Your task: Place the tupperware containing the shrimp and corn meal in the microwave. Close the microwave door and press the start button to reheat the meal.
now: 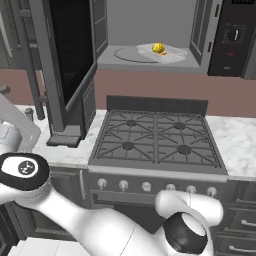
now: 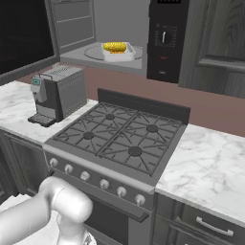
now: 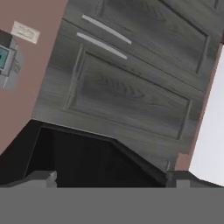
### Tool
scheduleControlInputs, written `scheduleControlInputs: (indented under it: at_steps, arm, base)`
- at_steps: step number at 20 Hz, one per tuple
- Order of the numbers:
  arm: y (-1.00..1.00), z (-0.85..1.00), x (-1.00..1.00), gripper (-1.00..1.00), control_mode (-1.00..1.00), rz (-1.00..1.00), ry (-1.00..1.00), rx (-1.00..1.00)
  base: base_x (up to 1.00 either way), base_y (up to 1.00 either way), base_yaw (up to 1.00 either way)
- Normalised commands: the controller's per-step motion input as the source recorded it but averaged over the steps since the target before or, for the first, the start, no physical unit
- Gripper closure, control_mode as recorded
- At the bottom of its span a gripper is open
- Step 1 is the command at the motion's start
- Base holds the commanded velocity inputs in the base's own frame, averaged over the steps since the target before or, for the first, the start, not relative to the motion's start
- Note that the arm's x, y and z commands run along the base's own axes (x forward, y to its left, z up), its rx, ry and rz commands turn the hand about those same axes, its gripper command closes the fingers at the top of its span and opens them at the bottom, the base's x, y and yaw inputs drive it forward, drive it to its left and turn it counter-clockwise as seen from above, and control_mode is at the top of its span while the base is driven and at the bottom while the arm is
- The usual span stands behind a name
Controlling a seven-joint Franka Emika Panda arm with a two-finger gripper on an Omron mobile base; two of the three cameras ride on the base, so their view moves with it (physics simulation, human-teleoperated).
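The microwave (image 1: pixel 232 35) sits open above the stove, its control panel (image 2: pixel 165 38) on the right. Inside, the pale tupperware (image 1: pixel 165 54) (image 2: pixel 117 53) rests on the round turntable (image 1: pixel 127 54), and it holds the yellow corn and shrimp meal (image 1: pixel 158 48) (image 2: pixel 115 46). The microwave door (image 1: pixel 70 55) (image 2: pixel 24 33) is swung out wide to the left. In the hand view my gripper (image 3: pixel 113 177) is open, fingertips (image 3: pixel 41 177) far apart with nothing between them. It is close to the black door panel (image 3: pixel 83 162), with grey cabinet doors (image 3: pixel 131 87) beyond.
A gas stove (image 1: pixel 157 137) (image 2: pixel 119 139) with a row of knobs stands below the microwave. A grey coffee machine (image 2: pixel 57 93) sits on the marble counter (image 2: pixel 210 167) left of the stove, under the open door. Dark cabinets flank the microwave.
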Motion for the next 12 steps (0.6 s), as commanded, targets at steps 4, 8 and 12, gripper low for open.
scheduleControlInputs:
  at_steps: [4,8,12]
  arm:
    - [-0.20,-0.06,0.30,-1.00,-1.00,-0.23,0.00,0.00]
    - [-0.67,-0.12,0.20,-1.00,-1.00,-0.25,-0.03,0.01]
    - [-0.96,-0.03,0.03,-1.00,-1.00,-0.22,-0.06,0.07]
  base:
    - [0.00,0.00,0.00]
    - [0.00,0.00,0.00]
    - [0.00,0.00,0.00]
